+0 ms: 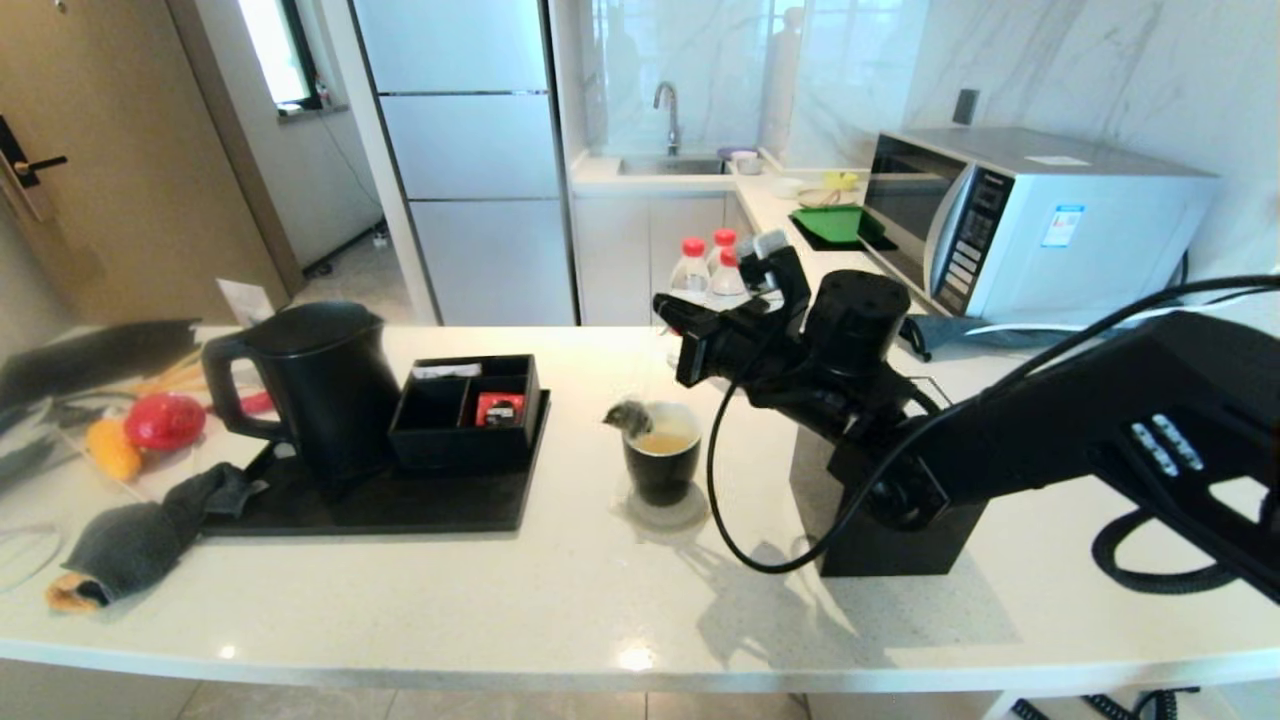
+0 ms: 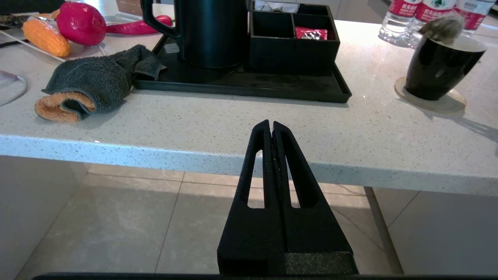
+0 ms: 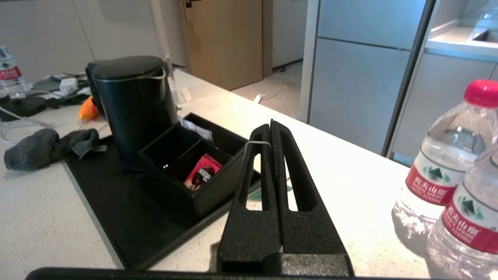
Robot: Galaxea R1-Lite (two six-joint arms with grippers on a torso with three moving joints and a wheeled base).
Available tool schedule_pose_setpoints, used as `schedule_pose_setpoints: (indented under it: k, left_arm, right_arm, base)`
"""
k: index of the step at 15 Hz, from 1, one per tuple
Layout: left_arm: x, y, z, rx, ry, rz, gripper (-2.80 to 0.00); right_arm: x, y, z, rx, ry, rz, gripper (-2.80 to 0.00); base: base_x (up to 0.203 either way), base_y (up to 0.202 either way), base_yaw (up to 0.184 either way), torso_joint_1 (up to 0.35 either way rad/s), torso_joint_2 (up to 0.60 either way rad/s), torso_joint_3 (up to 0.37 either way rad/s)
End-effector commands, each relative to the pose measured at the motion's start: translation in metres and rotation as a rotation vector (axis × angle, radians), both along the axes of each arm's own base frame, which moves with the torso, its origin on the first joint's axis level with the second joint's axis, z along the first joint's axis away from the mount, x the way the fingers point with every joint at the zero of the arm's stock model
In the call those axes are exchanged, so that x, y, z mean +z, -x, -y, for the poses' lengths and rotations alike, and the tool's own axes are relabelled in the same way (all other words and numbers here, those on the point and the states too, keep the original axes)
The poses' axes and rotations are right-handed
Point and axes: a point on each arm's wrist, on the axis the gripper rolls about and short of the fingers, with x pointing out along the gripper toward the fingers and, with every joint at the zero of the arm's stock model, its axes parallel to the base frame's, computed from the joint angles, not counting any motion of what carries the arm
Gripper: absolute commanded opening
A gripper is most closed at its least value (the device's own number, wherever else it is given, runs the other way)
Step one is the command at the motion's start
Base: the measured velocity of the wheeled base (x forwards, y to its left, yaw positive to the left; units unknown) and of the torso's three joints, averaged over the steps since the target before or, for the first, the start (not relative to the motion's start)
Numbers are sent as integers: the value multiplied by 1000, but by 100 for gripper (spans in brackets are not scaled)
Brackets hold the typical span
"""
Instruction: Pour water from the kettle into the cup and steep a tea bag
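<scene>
Where the right gripper [image 3: 271, 126] hangs above the counter [image 1: 560, 590], you see its fingers pressed together on a thin white string that loops over one fingertip. In the head view the gripper [image 1: 668, 312] sits just behind and above the cup [image 1: 661, 452]. You cannot trace the string down to the cup in any view.

The tea bag [image 1: 630, 417] rests on the cup's left rim, half over the edge. The cup holds pale yellowish liquid and stands on a round coaster [image 2: 430, 102]. From the left wrist view the bag [image 2: 441, 28] sits as a grey lump on top of the rim of the cup [image 2: 441, 66].

The kettle [image 1: 318, 385] stands upright, lid down, on the left end of a black tray [image 1: 400, 505], handle toward the robot's left. Beside it on the tray you have a divided black box [image 1: 465, 410] with a red packet [image 3: 202, 175] in one compartment; its print is too small to read.

The left gripper [image 2: 271, 128] is closed on nothing, low in front of the counter edge.

Notes on writing: the water bottles [image 3: 447, 163] carry red labels with white Chinese characters and a green mountain mark, red caps. The microwave [image 1: 1030, 220] has a blue-and-white sticker, unreadable. A grey cloth [image 1: 150, 535] lies at the tray's left corner.
</scene>
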Motion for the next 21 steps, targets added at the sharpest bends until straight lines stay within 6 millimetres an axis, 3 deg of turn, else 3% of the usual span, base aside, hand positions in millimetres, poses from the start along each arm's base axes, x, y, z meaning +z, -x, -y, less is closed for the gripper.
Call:
schedule_pose_setpoints:
  k: [1, 21]
  left_arm:
    - [0, 0, 0, 1, 2, 0, -280]
    - [0, 0, 0, 1, 2, 0, -280]
  right_arm:
    - [-8, -3, -1, 1, 6, -10, -280]
    - [1, -15, 22, -61, 0, 6, -280]
  base:
    - [0, 0, 0, 0, 0, 0]
    - [0, 0, 0, 0, 0, 0]
